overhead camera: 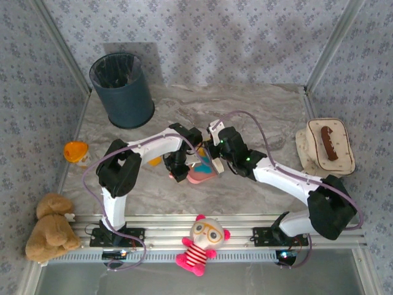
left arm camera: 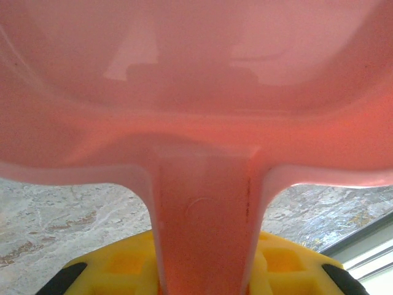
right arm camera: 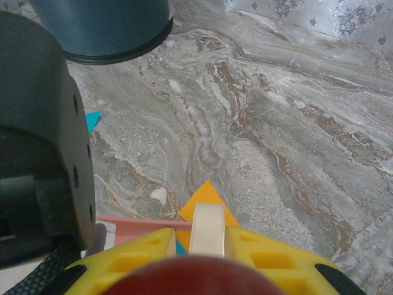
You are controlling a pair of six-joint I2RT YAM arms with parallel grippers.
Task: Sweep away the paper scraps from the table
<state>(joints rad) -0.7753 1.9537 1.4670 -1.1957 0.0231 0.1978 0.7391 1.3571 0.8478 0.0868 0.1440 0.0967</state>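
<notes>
Left fingers point(left arm camera: 116, 264) clamp the pink dustpan point(left arm camera: 196, 92); right fingers point(right arm camera: 270, 258) pinch a cream handle point(right arm camera: 207, 228) over an orange paper scrap point(right arm camera: 206, 200).

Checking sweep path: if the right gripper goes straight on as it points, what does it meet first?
Probably the orange paper scrap just ahead of the right gripper, then bare table; the bin stands off to one side. Depth unclear.

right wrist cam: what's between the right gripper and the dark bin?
Right wrist view: an orange paper scrap just ahead of the right gripper, a small white fleck beside it, then marble table with a turquoise scrap at the left, short of the bin.
</notes>
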